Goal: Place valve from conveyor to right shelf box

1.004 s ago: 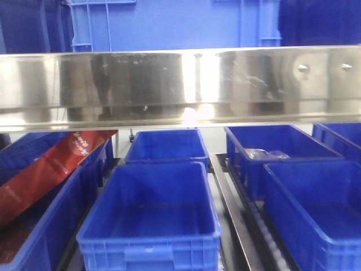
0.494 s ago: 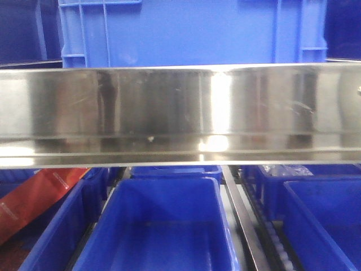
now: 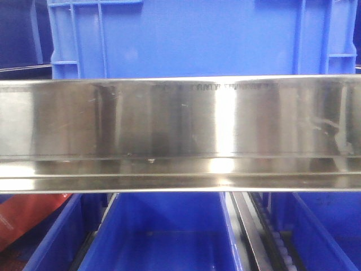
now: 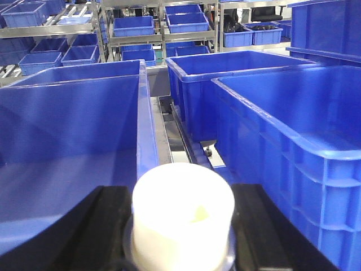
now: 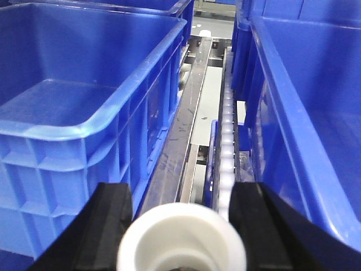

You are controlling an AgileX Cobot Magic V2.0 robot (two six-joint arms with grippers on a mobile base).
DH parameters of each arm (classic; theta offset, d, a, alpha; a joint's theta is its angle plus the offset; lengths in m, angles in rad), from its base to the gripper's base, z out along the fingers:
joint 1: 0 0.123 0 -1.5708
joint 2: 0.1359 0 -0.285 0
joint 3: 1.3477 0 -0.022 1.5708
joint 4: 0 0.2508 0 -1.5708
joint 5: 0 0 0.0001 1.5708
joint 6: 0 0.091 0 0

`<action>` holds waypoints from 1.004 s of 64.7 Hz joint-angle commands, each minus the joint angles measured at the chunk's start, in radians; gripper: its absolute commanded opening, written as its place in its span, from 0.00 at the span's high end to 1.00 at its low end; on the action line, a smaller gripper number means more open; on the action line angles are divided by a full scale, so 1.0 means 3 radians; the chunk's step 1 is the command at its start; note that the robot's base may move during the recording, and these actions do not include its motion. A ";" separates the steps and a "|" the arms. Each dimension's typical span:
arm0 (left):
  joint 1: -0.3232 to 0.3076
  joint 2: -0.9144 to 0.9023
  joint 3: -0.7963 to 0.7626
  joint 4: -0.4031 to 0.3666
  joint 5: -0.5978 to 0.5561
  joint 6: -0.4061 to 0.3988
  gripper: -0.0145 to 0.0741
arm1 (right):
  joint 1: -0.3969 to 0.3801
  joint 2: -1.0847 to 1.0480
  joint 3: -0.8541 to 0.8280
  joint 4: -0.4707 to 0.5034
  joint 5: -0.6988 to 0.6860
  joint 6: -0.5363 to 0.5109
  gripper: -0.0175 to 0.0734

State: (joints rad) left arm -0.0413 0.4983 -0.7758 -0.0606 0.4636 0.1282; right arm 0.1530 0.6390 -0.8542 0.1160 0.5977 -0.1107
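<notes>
Front camera near shelf rail (image 3: 180, 130); wrists among bins (image 4: 271, 164)

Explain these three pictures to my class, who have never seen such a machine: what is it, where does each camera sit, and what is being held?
This is a two-armed robot on a mobile base. The front camera looks straight ahead at a shiny steel shelf rail, with a blue crate above it and blue boxes below. The other two cameras sit on the wrists and look along the grippers. The left gripper has its black fingers closed on a valve; only its whitish cylinder end shows. The right gripper appears to hold a second valve the same way, above a roller track that runs between two boxes.
</notes>
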 commanded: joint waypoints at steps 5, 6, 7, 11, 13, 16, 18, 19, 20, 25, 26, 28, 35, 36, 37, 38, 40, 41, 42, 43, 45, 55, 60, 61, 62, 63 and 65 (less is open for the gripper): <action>-0.0015 -0.0025 -0.0026 -0.0022 -0.0208 -0.0021 0.96 | 0.0002 -0.0025 -0.0038 -0.0022 -0.0251 -0.0013 0.98; -0.0015 -0.0025 -0.0026 -0.0022 -0.0208 -0.0021 0.96 | 0.0002 -0.0025 -0.0038 -0.0022 -0.0251 -0.0013 0.98; -0.0015 -0.0025 -0.0026 -0.0022 -0.0208 -0.0021 0.96 | 0.0002 -0.0025 -0.0038 -0.0022 -0.0251 -0.0013 0.98; -0.0015 -0.0025 -0.0026 -0.0022 -0.0208 -0.0021 0.96 | 0.0002 -0.0025 -0.0038 -0.0022 -0.0251 -0.0013 0.98; -0.0015 -0.0025 -0.0026 -0.0022 -0.0208 -0.0021 0.96 | 0.0002 -0.0025 -0.0038 -0.0022 -0.0251 -0.0013 0.98; -0.0015 -0.0025 -0.0026 -0.0022 -0.0208 -0.0021 0.96 | 0.0002 -0.0025 -0.0038 -0.0022 -0.0251 -0.0013 0.98; -0.0015 -0.0025 -0.0026 -0.0022 -0.0208 -0.0021 0.96 | 0.0002 -0.0025 -0.0038 -0.0022 -0.0251 -0.0013 0.98; -0.0015 -0.0025 -0.0026 -0.0022 -0.0208 -0.0021 0.96 | 0.0002 -0.0025 -0.0038 -0.0022 -0.0251 -0.0013 0.98; -0.0015 -0.0025 -0.0026 -0.0022 -0.0208 -0.0021 0.96 | 0.0002 -0.0025 -0.0038 -0.0022 -0.0251 -0.0013 0.98; -0.0015 -0.0025 -0.0026 -0.0022 -0.0208 -0.0021 0.96 | 0.0002 -0.0025 -0.0038 -0.0022 -0.0251 -0.0013 0.98; -0.0015 -0.0025 -0.0026 -0.0022 -0.0208 -0.0021 0.96 | 0.0002 -0.0025 -0.0038 -0.0022 -0.0251 -0.0013 0.98; -0.0015 -0.0025 -0.0026 -0.0022 -0.0208 -0.0021 0.96 | 0.0002 -0.0025 -0.0038 -0.0022 -0.0251 -0.0013 0.98; -0.0015 -0.0025 -0.0026 -0.0022 -0.0208 -0.0021 0.96 | 0.0002 -0.0025 -0.0038 -0.0022 -0.0251 -0.0013 0.98; -0.0015 -0.0025 -0.0026 -0.0022 -0.0208 -0.0021 0.96 | 0.0002 -0.0025 -0.0038 -0.0022 -0.0251 -0.0013 0.98; -0.0015 -0.0025 -0.0026 -0.0022 -0.0208 -0.0021 0.96 | 0.0002 -0.0025 -0.0038 -0.0022 -0.0251 -0.0013 0.98; -0.0015 -0.0025 -0.0026 -0.0022 -0.0208 -0.0021 0.96 | 0.0002 -0.0025 -0.0038 -0.0022 -0.0251 -0.0013 0.98; -0.0015 -0.0025 -0.0026 -0.0022 -0.0208 -0.0021 0.96 | 0.0002 -0.0025 -0.0038 -0.0022 -0.0251 -0.0013 0.98; -0.0015 -0.0025 -0.0026 -0.0022 -0.0208 -0.0021 0.96 | 0.0002 -0.0025 -0.0038 -0.0022 -0.0251 -0.0013 0.98; -0.0015 -0.0025 -0.0026 -0.0022 -0.0208 -0.0021 0.96 | 0.0002 -0.0025 -0.0038 -0.0022 -0.0251 -0.0013 0.98; -0.0015 -0.0025 -0.0026 -0.0022 -0.0208 -0.0021 0.96 | 0.0002 -0.0025 -0.0038 -0.0022 -0.0251 -0.0013 0.98; -0.0015 -0.0025 -0.0026 -0.0022 -0.0208 -0.0021 0.96 | 0.0002 -0.0025 -0.0038 -0.0022 -0.0251 -0.0013 0.98; -0.0015 -0.0025 -0.0026 -0.0022 -0.0208 -0.0021 0.96 | 0.0002 -0.0025 -0.0038 -0.0022 -0.0251 -0.0013 0.98; -0.0015 -0.0025 -0.0026 -0.0022 -0.0208 -0.0021 0.96 | 0.0002 -0.0025 -0.0038 -0.0022 -0.0251 -0.0013 0.98; -0.0015 -0.0025 -0.0026 -0.0022 -0.0208 -0.0021 0.96 | 0.0002 -0.0025 -0.0038 -0.0022 -0.0251 -0.0013 0.98; -0.0015 -0.0025 -0.0026 -0.0022 -0.0208 -0.0021 0.96 | 0.0002 -0.0025 -0.0038 -0.0022 -0.0251 -0.0013 0.98; -0.0015 -0.0025 -0.0026 -0.0022 -0.0208 -0.0021 0.96 | 0.0002 -0.0025 -0.0038 -0.0022 -0.0251 -0.0013 0.98; -0.0015 -0.0025 -0.0026 -0.0022 -0.0208 -0.0021 0.96 | 0.0002 -0.0025 -0.0038 -0.0022 -0.0251 -0.0013 0.98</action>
State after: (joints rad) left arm -0.0413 0.4983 -0.7758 -0.0606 0.4636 0.1282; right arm 0.1530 0.6390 -0.8542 0.1160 0.5977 -0.1107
